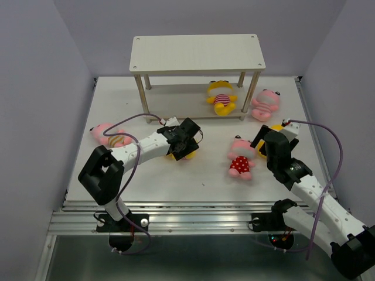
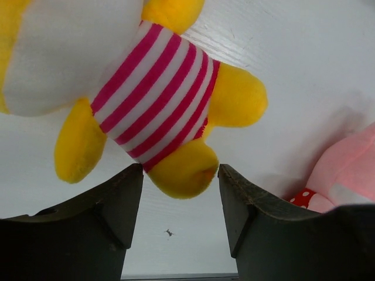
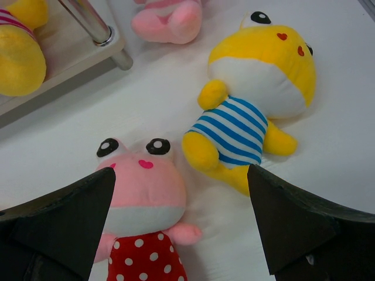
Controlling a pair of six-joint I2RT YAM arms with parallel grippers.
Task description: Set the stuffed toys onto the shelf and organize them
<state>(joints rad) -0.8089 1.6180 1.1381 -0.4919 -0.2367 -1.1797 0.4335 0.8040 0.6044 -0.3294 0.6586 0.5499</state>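
Our left end effector (image 2: 180,171) sits low with its jaws apart around a foot of the red-striped yellow toy (image 2: 155,96), lined up, we judge, for a pinch. Our right end effector (image 3: 180,175), jaws also apart and empty, hovers over the polka-dot pink toy (image 3: 143,196) and the blue-striped yellow toy (image 3: 246,117). On the counter (image 1: 199,181), the shelf (image 1: 196,52) stands at the far edge, top board bare, with a third yellow toy (image 1: 221,98) on its lower board, so we reckon most of the sorting is undone; a striped pink toy (image 1: 265,104) lies just beside the shelf's right legs and another pink toy (image 1: 108,134) far left.
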